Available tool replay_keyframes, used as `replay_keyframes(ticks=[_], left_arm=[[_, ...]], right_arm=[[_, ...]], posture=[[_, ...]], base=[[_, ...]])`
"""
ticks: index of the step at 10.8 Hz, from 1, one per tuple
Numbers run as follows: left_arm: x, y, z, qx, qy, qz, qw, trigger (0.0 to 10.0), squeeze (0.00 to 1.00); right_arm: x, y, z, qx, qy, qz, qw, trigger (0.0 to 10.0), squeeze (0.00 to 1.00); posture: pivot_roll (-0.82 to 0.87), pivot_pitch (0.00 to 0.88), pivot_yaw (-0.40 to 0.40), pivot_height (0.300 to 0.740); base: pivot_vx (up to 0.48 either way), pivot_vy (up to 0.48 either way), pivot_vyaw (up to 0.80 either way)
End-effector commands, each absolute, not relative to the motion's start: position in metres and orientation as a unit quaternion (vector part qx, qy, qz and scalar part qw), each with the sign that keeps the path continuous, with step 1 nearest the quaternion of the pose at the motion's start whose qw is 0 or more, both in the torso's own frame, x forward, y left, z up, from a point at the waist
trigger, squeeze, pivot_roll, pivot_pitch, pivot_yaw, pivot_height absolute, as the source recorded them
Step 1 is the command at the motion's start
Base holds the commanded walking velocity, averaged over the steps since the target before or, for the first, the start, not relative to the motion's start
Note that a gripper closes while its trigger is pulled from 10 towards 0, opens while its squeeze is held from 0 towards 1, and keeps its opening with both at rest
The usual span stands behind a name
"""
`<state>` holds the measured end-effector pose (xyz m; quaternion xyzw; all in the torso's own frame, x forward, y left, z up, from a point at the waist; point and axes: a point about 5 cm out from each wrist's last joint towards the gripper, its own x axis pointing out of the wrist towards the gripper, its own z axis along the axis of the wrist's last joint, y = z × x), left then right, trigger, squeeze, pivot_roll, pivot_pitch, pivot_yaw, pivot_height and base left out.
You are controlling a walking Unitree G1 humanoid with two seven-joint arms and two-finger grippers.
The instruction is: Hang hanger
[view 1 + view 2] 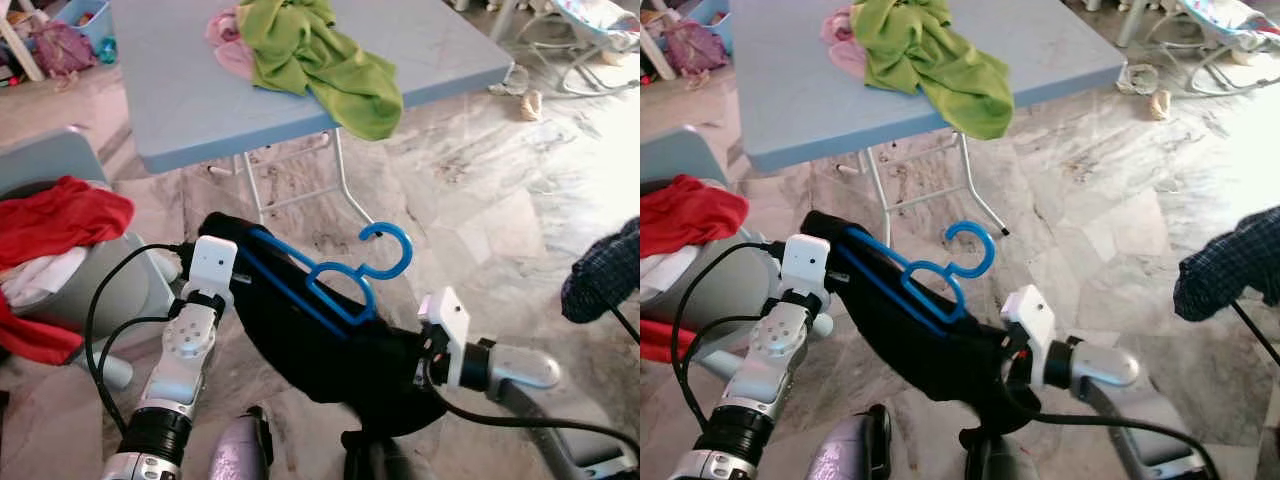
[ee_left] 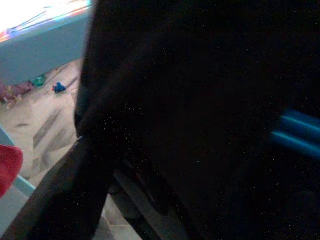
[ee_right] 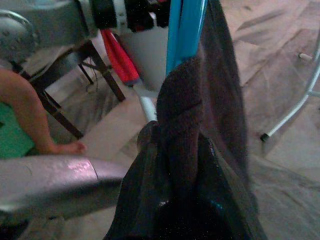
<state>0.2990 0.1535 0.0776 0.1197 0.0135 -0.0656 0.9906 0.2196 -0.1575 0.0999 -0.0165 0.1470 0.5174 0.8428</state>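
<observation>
Between both arms, the blue hanger (image 1: 340,280) is partly inside a black garment (image 1: 330,350); both grippers are closed on the garment.

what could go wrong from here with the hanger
The black garment is held between both grippers with the blue hanger only partly inside it, so it may slide off one shoulder when lifted. The hook points toward the table, with no rail in view, so it could snag the table edge or the green cloth.
</observation>
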Motion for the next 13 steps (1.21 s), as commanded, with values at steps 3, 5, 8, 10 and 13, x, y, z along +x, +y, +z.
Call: replay_keyframes(ticks=[3, 5, 8, 10, 13], left_arm=[[0.299, 0.171, 0.077, 0.139, 0.017, -0.027, 0.990, 0.0, 0.00], [0.292, 0.180, 0.075, 0.135, 0.017, -0.017, 0.991, 0.0, 0.00], [0.290, 0.183, 0.083, 0.133, 0.005, -0.013, 0.991, 0.0, 0.00], [0.288, 0.181, 0.081, 0.133, 0.008, -0.010, 0.991, 0.0, 0.00], [0.288, 0.189, 0.084, 0.138, 0.007, 0.006, 0.990, 0.0, 0.00]], right_arm=[[0.226, -0.175, 0.100, -0.030, 0.143, 0.493, 0.858, 10.0, 0.00], [0.227, -0.189, 0.082, -0.028, 0.172, 0.451, 0.875, 10.0, 0.00], [0.226, -0.194, 0.070, -0.076, 0.190, 0.443, 0.873, 10.0, 0.00], [0.226, -0.196, 0.064, -0.081, 0.193, 0.437, 0.875, 10.0, 0.00], [0.213, -0.206, 0.055, -0.103, 0.222, 0.454, 0.857, 10.0, 0.00]], posture=[[-0.03, 0.164, -0.013, 0.740], [-0.02, 0.171, -0.013, 0.740], [-0.01, 0.186, -0.010, 0.740], [-0.01, 0.187, -0.008, 0.740], [-0.01, 0.191, -0.009, 0.740]], base=[[0.000, 0.000, 0.00], [0.000, 0.000, 0.00], [0.000, 0.000, 0.00], [0.000, 0.000, 0.00], [0.000, 0.000, 0.00]])
